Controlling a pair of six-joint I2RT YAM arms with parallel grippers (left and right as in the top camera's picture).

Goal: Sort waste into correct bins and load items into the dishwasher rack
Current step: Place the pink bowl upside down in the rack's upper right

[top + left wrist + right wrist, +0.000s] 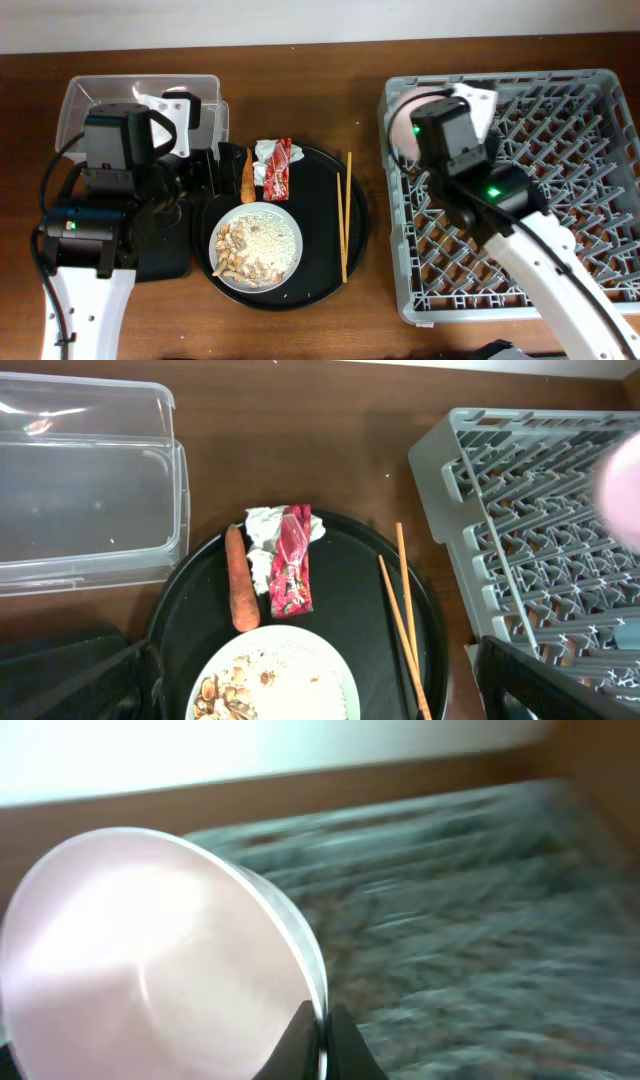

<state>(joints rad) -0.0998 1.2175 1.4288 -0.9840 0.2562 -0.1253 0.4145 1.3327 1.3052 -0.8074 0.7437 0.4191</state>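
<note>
The right tool [322, 1036] holds the pink bowl [150, 950] only by its rim, so it might slip and drop; the left tool [315, 685] is open

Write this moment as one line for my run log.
right gripper: holds pink bowl at rack | left gripper: open, near carrot

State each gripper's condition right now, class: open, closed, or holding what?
Left gripper: open, holding nothing.
Right gripper: closed on the rim of the pink bowl.
</note>
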